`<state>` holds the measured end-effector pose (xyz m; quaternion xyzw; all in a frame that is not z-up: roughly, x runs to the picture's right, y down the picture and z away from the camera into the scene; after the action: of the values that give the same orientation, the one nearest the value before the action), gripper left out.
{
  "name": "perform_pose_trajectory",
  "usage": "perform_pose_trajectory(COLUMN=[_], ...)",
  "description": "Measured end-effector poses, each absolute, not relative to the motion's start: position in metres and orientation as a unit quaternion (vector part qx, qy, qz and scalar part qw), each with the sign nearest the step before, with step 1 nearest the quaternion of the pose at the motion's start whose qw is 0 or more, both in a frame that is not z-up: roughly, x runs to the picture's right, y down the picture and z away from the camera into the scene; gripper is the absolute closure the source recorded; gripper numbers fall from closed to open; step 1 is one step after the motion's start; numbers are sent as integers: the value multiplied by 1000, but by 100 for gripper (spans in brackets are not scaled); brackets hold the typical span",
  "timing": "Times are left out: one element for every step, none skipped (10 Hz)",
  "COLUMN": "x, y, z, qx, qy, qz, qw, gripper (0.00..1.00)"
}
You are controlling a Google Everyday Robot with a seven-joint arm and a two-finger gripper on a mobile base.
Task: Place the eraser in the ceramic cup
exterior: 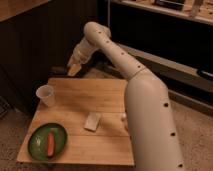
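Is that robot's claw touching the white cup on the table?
Apart. The camera view shows the gripper at the table's far edge, with bare wooden table between it and the ceramic cup at the left.

Worktop (107,95): pale wooden planked surface, filling the lower left and centre of the frame; its right part is hidden.

Green plate (39,146): round, at the lower left of the worktop, near the front edge.

Orange carrot-like piece (51,144): elongated, lying on the green plate, roughly lengthwise toward the front edge.

Beige pad (93,121): flat, rectangular, pale, lying at the centre of the worktop, right of the green plate and apart from it.

Gripper (74,68): at the far edge of the worktop, upper left of centre.

Dark cabinet fronts (40,45): behind the worktop, upper left.

Speckled floor (192,125): at right.
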<state>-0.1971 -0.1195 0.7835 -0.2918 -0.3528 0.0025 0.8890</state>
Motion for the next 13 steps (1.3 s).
perform_pose_trajectory(x=[-201, -207, -213, -225, -229, -231, -239, -240, -240, -240, -245, -248, -249], y=[-120, -120, -117, -113, -112, -109, -103, -98, -94, -88, -83, -77, -75], z=[786, 788, 789, 791, 792, 795, 796, 797, 797, 799, 799, 800, 801], qx=[-298, -303, -308, -316, -319, -321, -319, -310, -300, -292, -290, -289, -288], qy=[-357, -363, -368, -375, -380, -383, -391, -395, -397, -401, -406, -407, -405], qz=[-2, -7, -13, -24, -29, -33, -40, -42, -42, -40, -41, -43, -42], qw=[885, 881, 877, 871, 868, 866, 863, 864, 866, 867, 866, 865, 867], gripper=[100, 100, 100, 100, 100, 100, 100, 100, 100, 100, 100, 100, 100])
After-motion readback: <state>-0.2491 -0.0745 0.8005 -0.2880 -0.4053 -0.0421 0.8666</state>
